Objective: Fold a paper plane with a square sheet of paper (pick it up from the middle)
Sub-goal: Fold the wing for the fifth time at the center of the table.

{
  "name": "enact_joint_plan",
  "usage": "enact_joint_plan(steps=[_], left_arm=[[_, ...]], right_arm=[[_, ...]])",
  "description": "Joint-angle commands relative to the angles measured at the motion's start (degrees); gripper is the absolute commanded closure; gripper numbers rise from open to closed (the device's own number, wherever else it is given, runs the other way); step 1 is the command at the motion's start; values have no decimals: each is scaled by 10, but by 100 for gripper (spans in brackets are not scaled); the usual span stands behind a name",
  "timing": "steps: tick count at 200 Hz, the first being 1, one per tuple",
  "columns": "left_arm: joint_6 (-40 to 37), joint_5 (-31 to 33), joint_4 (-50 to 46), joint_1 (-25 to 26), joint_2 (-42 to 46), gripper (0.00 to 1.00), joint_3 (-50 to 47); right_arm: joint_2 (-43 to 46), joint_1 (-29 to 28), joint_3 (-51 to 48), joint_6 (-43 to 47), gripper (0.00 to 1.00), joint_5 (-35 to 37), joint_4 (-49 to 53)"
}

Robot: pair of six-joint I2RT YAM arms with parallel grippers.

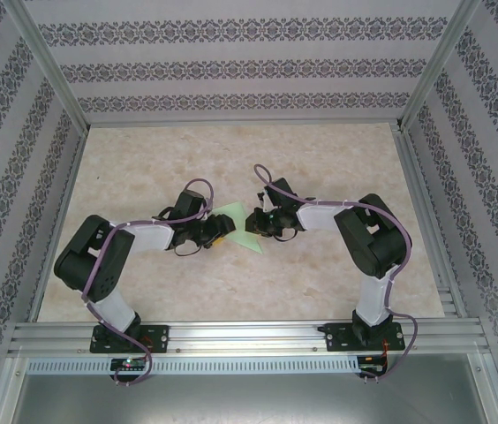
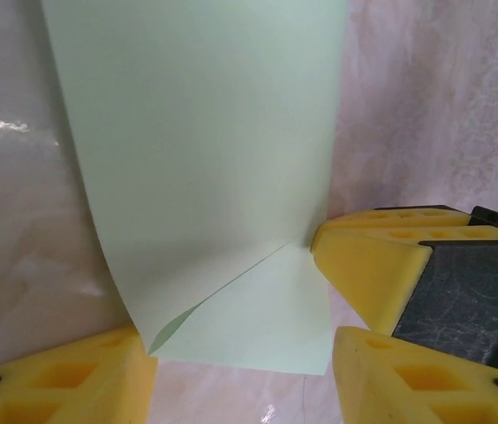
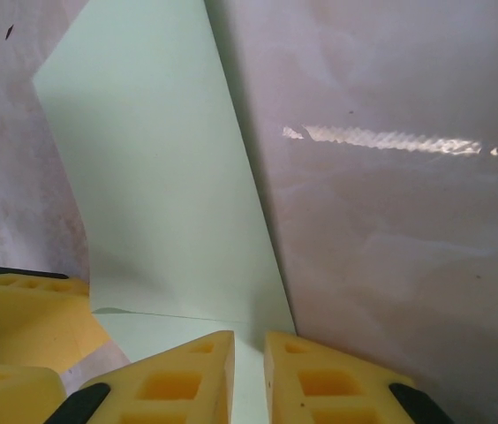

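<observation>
Left gripper [image 2: 242, 358] stood half open astride folded corner of sheet [image 2: 205, 132], holding nothing. Right gripper [image 3: 249, 362] stood slightly open over sheet edge. I feared left closing off-crease, skewing fold.

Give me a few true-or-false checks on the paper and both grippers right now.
1. The square sheet of paper has one corner folded over. True.
2. The left gripper has its fingers pressed together. False: they stand wide apart at the sheet's near edge.
3. The right gripper meets the left gripper at the sheet, near the middle of the table. True.
4. A finished paper dart lies on the table. False: the sheet is mostly unfolded.
</observation>
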State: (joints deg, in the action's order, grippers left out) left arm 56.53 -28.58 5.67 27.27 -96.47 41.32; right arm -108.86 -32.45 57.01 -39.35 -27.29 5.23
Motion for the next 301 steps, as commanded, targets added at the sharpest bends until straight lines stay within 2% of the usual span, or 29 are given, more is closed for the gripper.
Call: enact_joint_plan(steps=[1, 61, 99, 121, 143, 196, 235, 301], left_arm=[[17, -17, 53, 8, -10, 48, 13], [34, -9, 89, 8, -21, 65, 7], [36, 2, 75, 9, -26, 85, 9], [42, 7, 61, 11, -25, 92, 12], [48, 20, 39, 16, -19, 94, 18], [73, 30, 0, 22, -8, 95, 31], [68, 34, -45, 22, 6, 95, 39], [64, 30, -76, 21, 18, 96, 54]], right_arm=[[-13, 7, -13, -4, 82, -11, -19], [2, 8, -20, 21, 74, -28, -47], [34, 8, -24, 67, 62, -7, -50], [72, 7, -32, 101, 60, -1, -56], [119, -7, -65, 142, 54, 30, -80], [171, -72, -115, 302, 45, 192, -88], [169, -110, -186, 421, 40, 200, -225], [110, -154, -182, 528, 40, 234, -292]])
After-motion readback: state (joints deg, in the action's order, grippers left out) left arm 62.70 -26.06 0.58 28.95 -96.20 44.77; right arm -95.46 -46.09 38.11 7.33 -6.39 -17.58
